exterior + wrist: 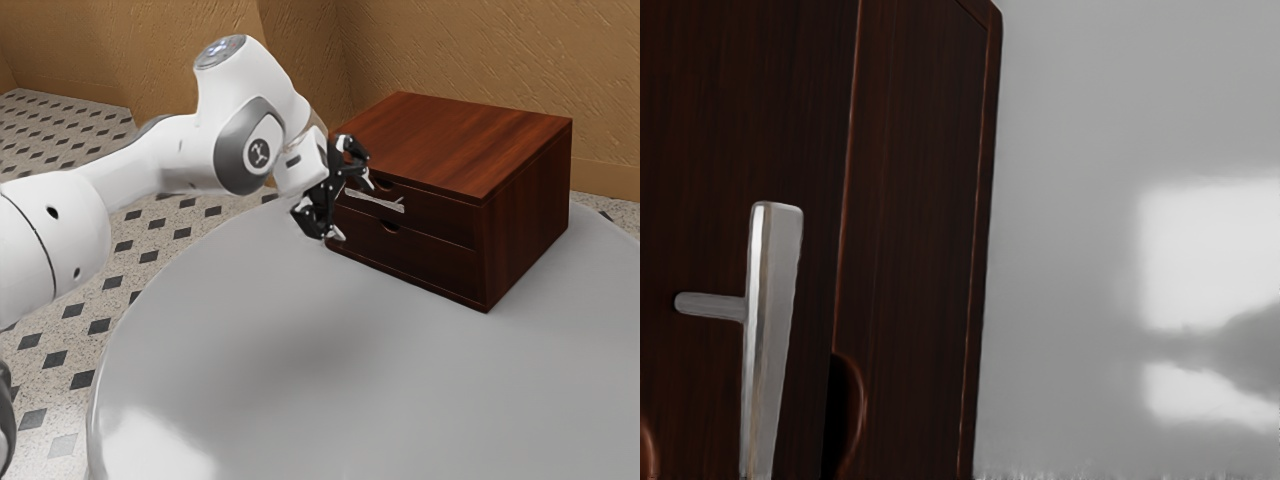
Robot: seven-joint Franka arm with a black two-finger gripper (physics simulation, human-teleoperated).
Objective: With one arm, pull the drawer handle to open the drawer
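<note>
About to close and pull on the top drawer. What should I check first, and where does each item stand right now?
1. The pincer is open: ok, its fingers stand apart.
2. It lines up with the handle: ok, one finger appears above the bar and one below, at the bar's end nearer the arm.
3. Grip on the handle: not ok, the fingers are not closed on it.
4. Fingers deep enough past the bar: cannot tell.
5. The top drawer looks shut, front flush: ok to pull.
6. The cabinet sits flat on the table: ok.
</note>
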